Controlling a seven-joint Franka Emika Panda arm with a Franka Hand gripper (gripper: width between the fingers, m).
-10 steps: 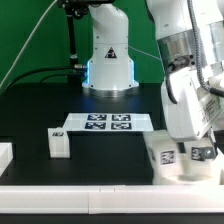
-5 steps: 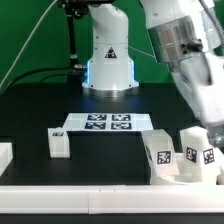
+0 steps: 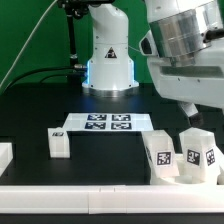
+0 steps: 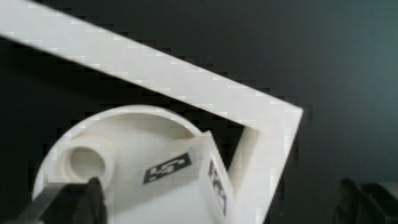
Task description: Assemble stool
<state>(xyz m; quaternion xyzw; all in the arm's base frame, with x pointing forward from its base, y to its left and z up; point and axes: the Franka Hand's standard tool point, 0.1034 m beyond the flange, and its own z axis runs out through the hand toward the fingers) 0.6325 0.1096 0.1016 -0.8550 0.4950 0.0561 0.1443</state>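
The fingers (image 4: 75, 202) are spread wide and empty above the round white plastic seat disc (image 4: 116, 130). A short white block leg (image 3: 58, 143) sits well apart.

Border rails (image 4: 267, 100): white, meeting in a corner mid-frame, on the black bench (image 4: 311, 40).
Seat disc (image 4: 125, 130): white, curved rim just inside that corner; one hollow socket (image 4: 80, 160) shows.
Leg (image 4: 178, 165): tagged, touching the disc.
End effector (image 4: 217, 203): dark fingers (image 4: 75, 200) at two frame corners, spread wide, gripping nothing.

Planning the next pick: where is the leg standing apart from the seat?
The lone leg stands in the exterior view's left half, just beside the marker board's left end, far from the seat at that view's right.
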